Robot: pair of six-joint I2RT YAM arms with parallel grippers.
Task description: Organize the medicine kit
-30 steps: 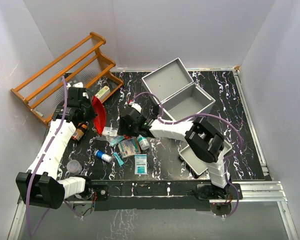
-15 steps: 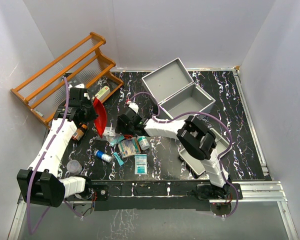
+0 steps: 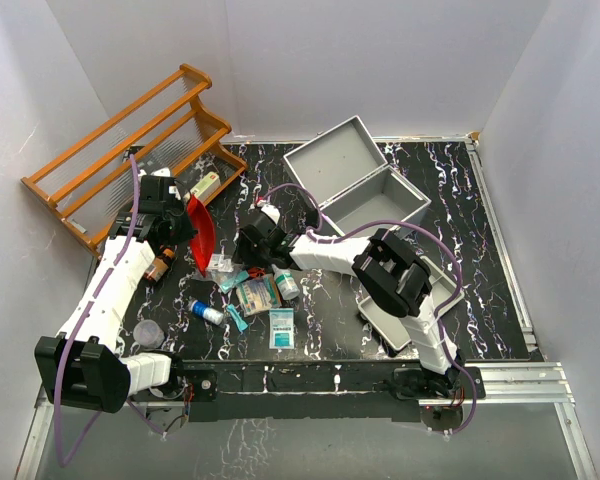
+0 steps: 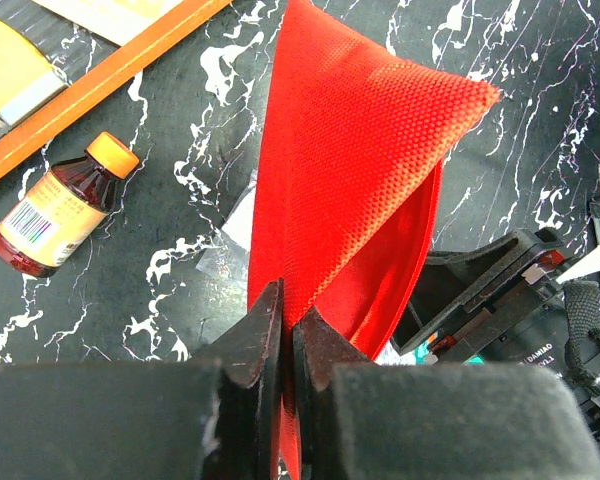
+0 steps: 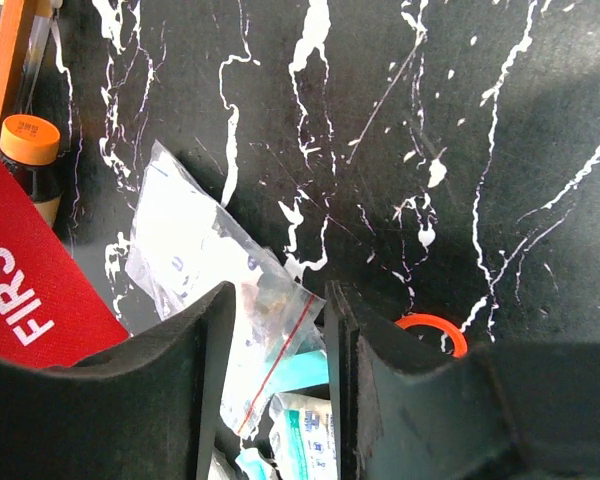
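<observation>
One light-grey medicine kit (image 3: 378,212) stands lid-open — left pincer (image 4: 288,315) clamped on red pouch (image 4: 350,160), right pincer (image 5: 278,302) parted

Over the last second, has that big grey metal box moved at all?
No. The medicine kit lies open in the same spot, no nearer to or farther from the wooden rack than before.

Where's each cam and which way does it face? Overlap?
Top external: fixed high behind the bases, looking down at the table; left arm, right arm, grey case show.
Left wrist: on the left arm, facing down past the left gripper, shut on the red pouch.
Right wrist: on the right arm, facing down through the open right gripper at a plastic bag.
Shared: both wrist views show pouch and amber bottle.
</observation>
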